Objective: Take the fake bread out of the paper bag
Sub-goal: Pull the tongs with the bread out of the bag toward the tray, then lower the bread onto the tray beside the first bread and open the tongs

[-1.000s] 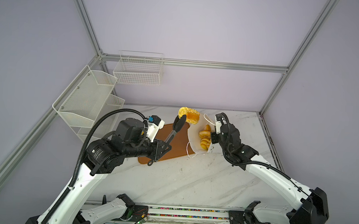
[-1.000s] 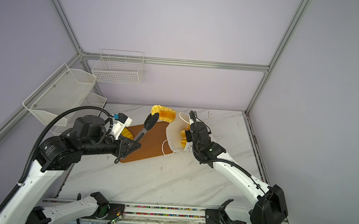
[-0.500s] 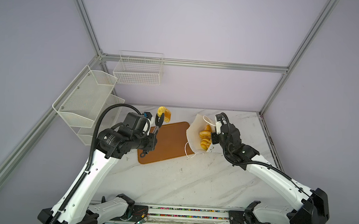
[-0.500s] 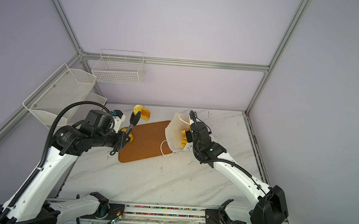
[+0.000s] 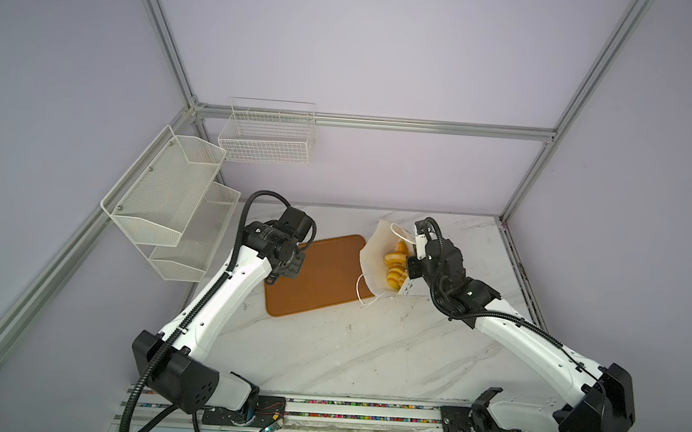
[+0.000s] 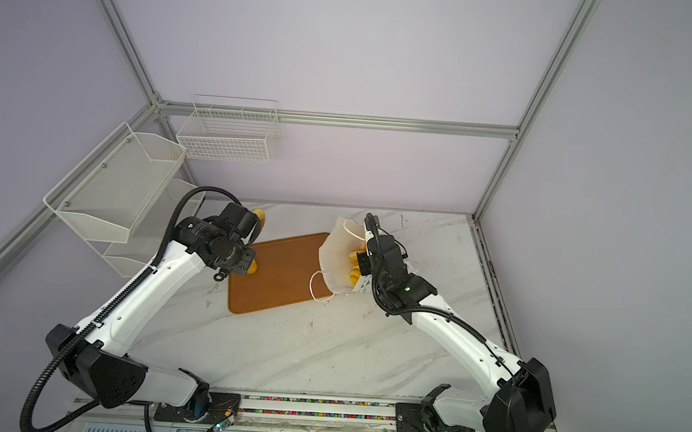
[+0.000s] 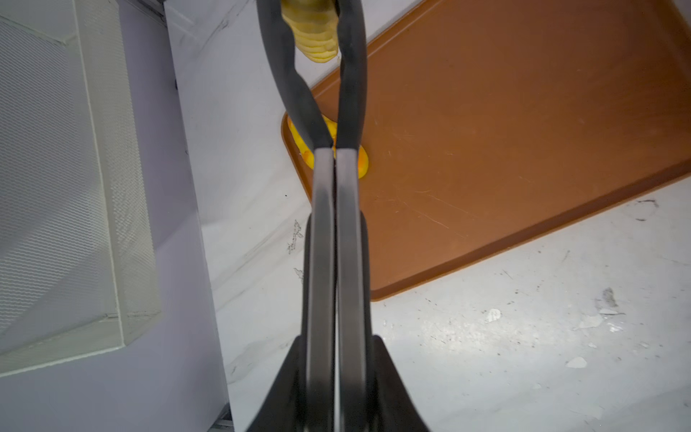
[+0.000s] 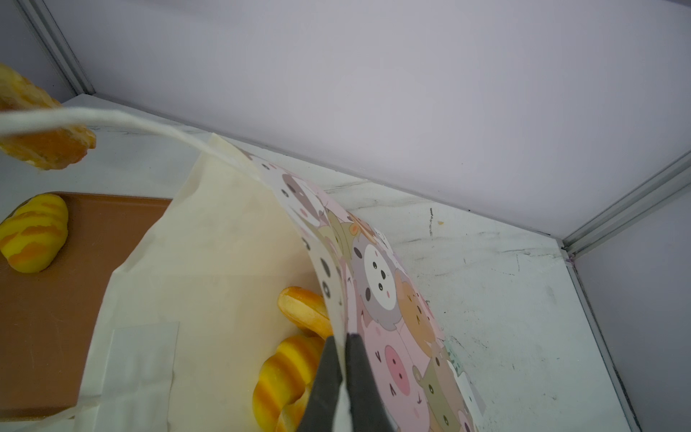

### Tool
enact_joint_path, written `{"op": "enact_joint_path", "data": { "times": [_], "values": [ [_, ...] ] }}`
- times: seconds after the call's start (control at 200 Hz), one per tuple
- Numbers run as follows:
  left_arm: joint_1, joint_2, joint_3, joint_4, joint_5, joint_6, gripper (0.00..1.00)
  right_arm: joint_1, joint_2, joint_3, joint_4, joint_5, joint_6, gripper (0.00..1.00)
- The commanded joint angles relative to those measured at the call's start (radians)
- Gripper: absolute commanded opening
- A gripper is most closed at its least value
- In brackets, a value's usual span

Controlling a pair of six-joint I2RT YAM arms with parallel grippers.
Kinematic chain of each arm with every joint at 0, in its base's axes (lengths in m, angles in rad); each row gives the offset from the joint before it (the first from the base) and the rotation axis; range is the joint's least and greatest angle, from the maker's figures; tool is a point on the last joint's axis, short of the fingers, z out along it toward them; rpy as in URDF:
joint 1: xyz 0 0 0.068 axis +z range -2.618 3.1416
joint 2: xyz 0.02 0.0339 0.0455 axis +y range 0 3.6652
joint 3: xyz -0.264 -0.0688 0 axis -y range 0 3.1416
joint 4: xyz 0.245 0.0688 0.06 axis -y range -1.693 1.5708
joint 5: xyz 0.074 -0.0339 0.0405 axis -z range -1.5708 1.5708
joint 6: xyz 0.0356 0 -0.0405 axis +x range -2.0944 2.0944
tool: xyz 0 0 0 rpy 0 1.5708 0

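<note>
- Showing a white marble tabletop (image 5: pixel 347 350) inside a lavender-walled cell with aluminium framing, plus a wire basket (image 5: pixel 267 136) and a mesh shelf (image 5: pixel 169 213) on the far-left walls.
- Carrying a brown tray (image 5: pixel 323 282) (image 6: pixel 285 279) left of centre, lying flat and skewed to the tabletop edges.
- Squeezing a ridged yellow loaf (image 7: pixel 314 35) between the long black fingers (image 7: pixel 278 56) of the left claw (image 7: pixel 309 22), closed tight on both sides of it.
- Holding that loaf (image 6: pixel 261 217) over the tabletop just past the tray's far left corner, off the tray.
- Leaving a striped loaf (image 8: pixel 35 232) (image 6: pixel 253 267) flat on the tray near its left edge, half hidden behind the left claw in the left wrist view (image 7: pixel 361 164).
- Clamping the right claw (image 8: pixel 344 338) shut on the top edge of one printed wall of the paper bag (image 8: pixel 385 284), with the paper sandwiched between the fingers.
- Holding the bag (image 5: pixel 375 248) (image 6: pixel 335 262) at the tray's right edge, overlapping it, with the mouth gaping and the white inside showing in both top views.
- Trailing one white cord handle (image 8: pixel 123 120) up past the right claw, with a second cord handle (image 5: pixel 358 288) draped by the tray's near right corner.
- Containing several golden pastries (image 5: pixel 395 266) (image 6: pixel 355 272) low in the bag, among them a long bun (image 8: pixel 303 308) touching a striped twist (image 8: pixel 288 368).
</note>
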Motion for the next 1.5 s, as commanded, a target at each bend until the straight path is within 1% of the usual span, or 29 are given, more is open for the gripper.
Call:
{"op": "enact_joint_path", "data": {
  "times": [0.0, 0.06, 0.155, 0.32, 0.5, 0.685, 0.95, 1.1, 1.3, 1.495],
  "values": [
    [0.005, 0.035, 0.007, 0.063, -0.129, 0.139, 0.0, -0.006, -0.001, 0.036, 0.0, -0.002, 0.011, 0.0],
    [0.005, 0.05, -0.015, 0.07, -0.152, 0.184, 0.0, -0.006, 0.001, 0.038, 0.001, -0.002, 0.011, 0.0],
    [-0.003, 0.041, -0.076, 0.126, -0.158, 0.265, 0.0, -0.006, 0.002, 0.038, 0.002, -0.004, 0.012, 0.0],
    [-0.017, 0.045, -0.155, 0.162, -0.26, 0.328, 0.0, -0.006, 0.005, 0.042, -0.001, -0.005, 0.009, 0.0],
    [-0.042, 0.055, -0.246, 0.217, -0.321, 0.367, 0.0, -0.006, 0.005, 0.045, 0.002, -0.008, 0.008, 0.0],
    [-0.073, 0.106, -0.278, 0.271, -0.384, 0.362, 0.0, -0.006, 0.01, 0.048, -0.006, -0.013, 0.014, 0.0],
    [-0.136, 0.137, -0.342, 0.271, -0.386, 0.342, 0.0, -0.006, -0.009, 0.038, -0.01, -0.002, 0.008, 0.0],
    [-0.162, 0.111, -0.379, 0.234, -0.37, 0.314, 0.0, -0.006, -0.008, 0.034, -0.008, -0.004, 0.007, 0.0],
    [-0.174, 0.053, -0.446, 0.225, -0.333, 0.336, 0.0, -0.006, 0.0, 0.034, 0.0, -0.013, 0.005, 0.0],
    [-0.185, 0.023, -0.478, 0.187, -0.284, 0.349, 0.15, -0.005, 0.0, 0.038, 0.003, -0.013, 0.003, 0.0]
  ]
}}
